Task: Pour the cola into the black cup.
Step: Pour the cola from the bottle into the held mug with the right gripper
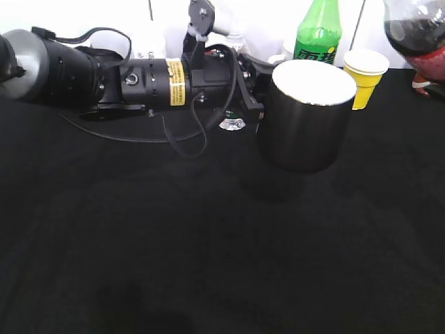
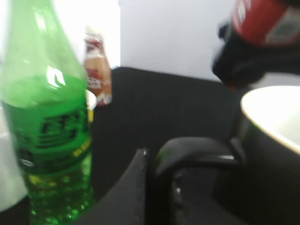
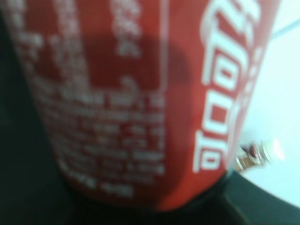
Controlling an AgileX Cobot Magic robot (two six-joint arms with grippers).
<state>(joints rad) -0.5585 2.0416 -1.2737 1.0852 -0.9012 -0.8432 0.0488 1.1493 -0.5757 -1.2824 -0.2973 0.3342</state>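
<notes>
The black cup (image 1: 306, 125), glossy with a white inside, is at centre right in the exterior view. My left gripper (image 1: 252, 90) reaches in from the left and is shut on its loop handle (image 2: 197, 152). The cup's rim also shows in the left wrist view (image 2: 276, 117). The cola (image 1: 417, 28) is raised at the top right, above and to the right of the cup. Its red label (image 3: 140, 93) fills the right wrist view. My right gripper (image 2: 241, 65) is shut round the bottle; its fingertips are hidden.
A tall green soda bottle (image 1: 318, 31) and a yellow paper cup (image 1: 365, 73) stand just behind the black cup. A small brown-labelled bottle (image 2: 97, 70) stands further back. Black cloth (image 1: 208, 243) covers the table; a cable loops under the left arm.
</notes>
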